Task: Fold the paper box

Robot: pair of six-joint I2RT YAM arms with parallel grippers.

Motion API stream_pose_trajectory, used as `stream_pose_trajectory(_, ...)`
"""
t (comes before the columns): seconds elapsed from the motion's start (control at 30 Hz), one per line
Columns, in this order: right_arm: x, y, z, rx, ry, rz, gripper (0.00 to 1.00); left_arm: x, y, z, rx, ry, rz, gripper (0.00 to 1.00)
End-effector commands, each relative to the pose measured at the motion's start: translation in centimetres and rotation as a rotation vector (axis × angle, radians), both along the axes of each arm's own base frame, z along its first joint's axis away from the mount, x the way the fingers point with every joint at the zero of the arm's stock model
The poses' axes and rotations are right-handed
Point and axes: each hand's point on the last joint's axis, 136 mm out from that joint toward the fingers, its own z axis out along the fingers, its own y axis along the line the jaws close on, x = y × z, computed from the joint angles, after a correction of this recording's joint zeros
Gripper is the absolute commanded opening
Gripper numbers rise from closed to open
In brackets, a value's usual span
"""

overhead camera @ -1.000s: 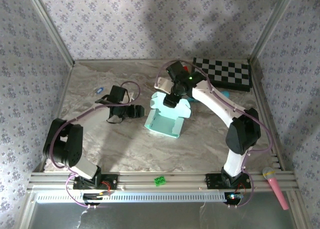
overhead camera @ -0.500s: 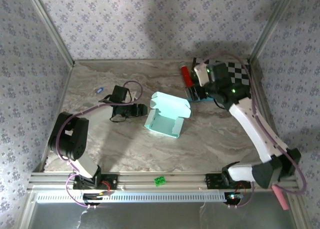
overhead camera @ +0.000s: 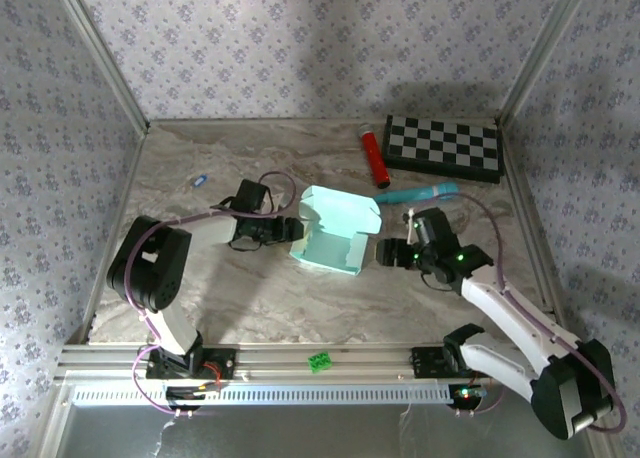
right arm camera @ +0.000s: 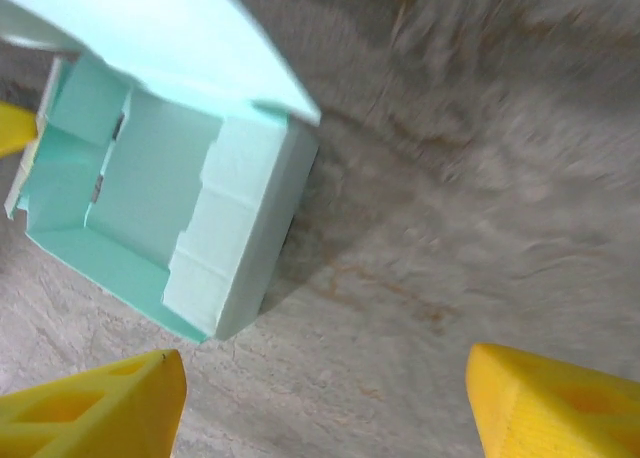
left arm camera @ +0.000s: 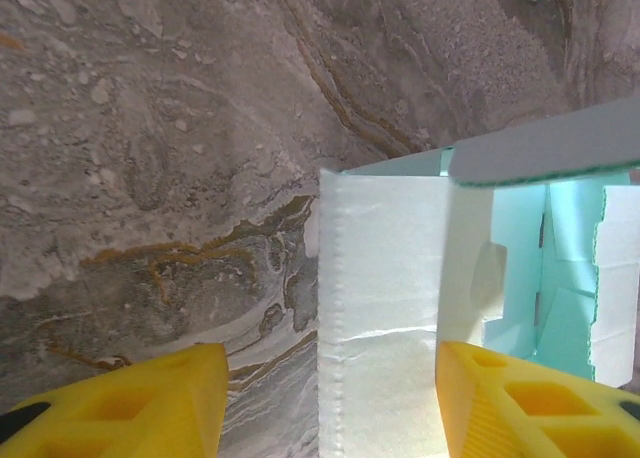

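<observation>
The paper box [overhead camera: 335,236] sits mid-table as a pale mint-green open tray with its lid flap raised at the back. My left gripper [overhead camera: 291,228] is at the box's left side and stands open. In the left wrist view the left gripper [left arm camera: 330,403] straddles the box's pale side wall [left arm camera: 380,298], one yellow finger [left arm camera: 130,408] over the table and the other by the inside; neither touches the card. My right gripper [overhead camera: 386,253] is held above the table, just right of the box. The right gripper [right arm camera: 325,398] is open over bare table, the box [right arm camera: 250,208] up and to its left.
A black-and-white checkerboard [overhead camera: 443,146] lies at the back right, with a red cylinder [overhead camera: 373,156] and a teal-blue toy microphone [overhead camera: 420,193] beside it. A small blue item [overhead camera: 199,180] lies at the back left. A green piece [overhead camera: 320,360] sits on the front rail.
The right arm left its place above the box, swung out to the back right, then came down at the box's right side. The left gripper slid right up to the box's left wall.
</observation>
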Motion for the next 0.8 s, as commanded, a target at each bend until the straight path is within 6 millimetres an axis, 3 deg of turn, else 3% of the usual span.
stream_pose_trajectory(0.0,2.1,2.4,0.5,0.167,-0.043,-0.083,0.74,-0.4,-0.5,-0.3,-0.012,0.009,0.003,0.52)
stream_pose_trajectory(0.33,5.6,3.7,-2.3,0.202,-0.016,-0.147,0.63,-1.4,-0.9,-0.5,0.012,0.006,0.034,0.48)
stream_pose_trajectory(0.57,6.5,3.1,-4.2,0.172,0.01,-0.168,0.53,-1.9,-1.3,-0.4,0.018,0.004,0.039,0.45)
stream_pose_trajectory(0.77,6.7,3.3,-5.1,0.159,0.028,-0.15,0.52,-1.7,-1.9,0.2,-0.004,-0.006,0.037,0.46)
